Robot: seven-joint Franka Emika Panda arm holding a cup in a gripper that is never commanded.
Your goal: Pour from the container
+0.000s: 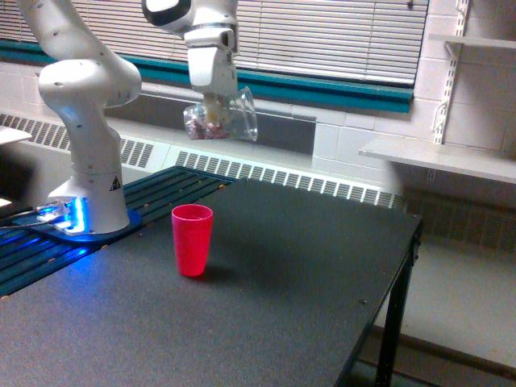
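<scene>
The fingers [213, 105] pinch the clear container [221, 118], tipped sideways, high up. The red cup [193, 239] stands on the bench [306, 274] far below them. Next, lower and tip more.

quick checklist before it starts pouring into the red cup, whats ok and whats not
1. Grip: the gripper is shut on the clear cup, held in the air. Ok.
2. Contents: pinkish pieces sit at the closed end of the clear cup, none spilling. Ok.
3. Tilt: the clear cup lies nearly on its side, mouth toward the exterior view's right. Not ok until it is placed over the target.
4. Target: the red cup stands upright on the table, mouth open. Ok.
5. Alignment: the clear cup's mouth looks right of the red cup; depth unclear. Cannot tell.
6. Height above the red cup: large, spill risk. Not ok.
</scene>
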